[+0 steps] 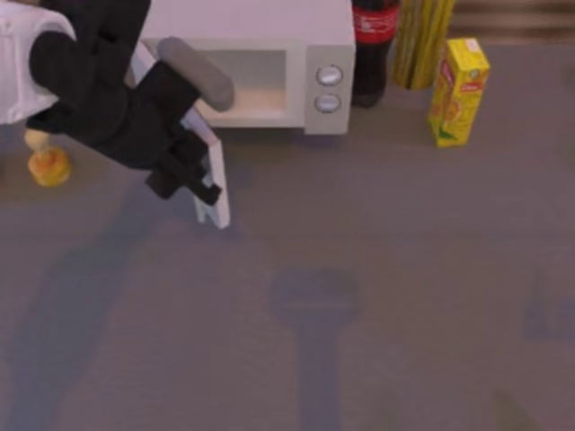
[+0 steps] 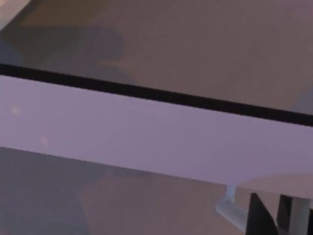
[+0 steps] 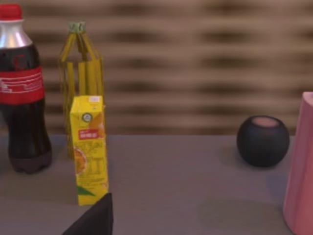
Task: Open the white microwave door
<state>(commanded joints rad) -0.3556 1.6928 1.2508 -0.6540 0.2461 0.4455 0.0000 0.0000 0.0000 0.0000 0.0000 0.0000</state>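
The white microwave (image 1: pixel 269 22) stands at the back of the table, its cavity (image 1: pixel 256 81) exposed. The white microwave door (image 1: pixel 216 175) is swung out toward the front and shows edge-on. My left gripper (image 1: pixel 207 190) sits at the door's free edge, shut on the door handle. In the left wrist view the door (image 2: pixel 146 137) fills the middle as a wide pale panel, and the handle (image 2: pixel 232 211) runs in between the dark fingers (image 2: pixel 259 220). My right arm is out of the top view; only a dark part of its gripper (image 3: pixel 98 218) shows in its wrist view.
Right of the microwave stand a cola bottle (image 1: pixel 373 36), a yellow-green bottle (image 1: pixel 422 36) and a yellow juice carton (image 1: pixel 458 90). A small yellow object (image 1: pixel 47 163) sits at the far left. The right wrist view also shows a black ball-shaped speaker (image 3: pixel 263 141) and a pink object (image 3: pixel 301 166).
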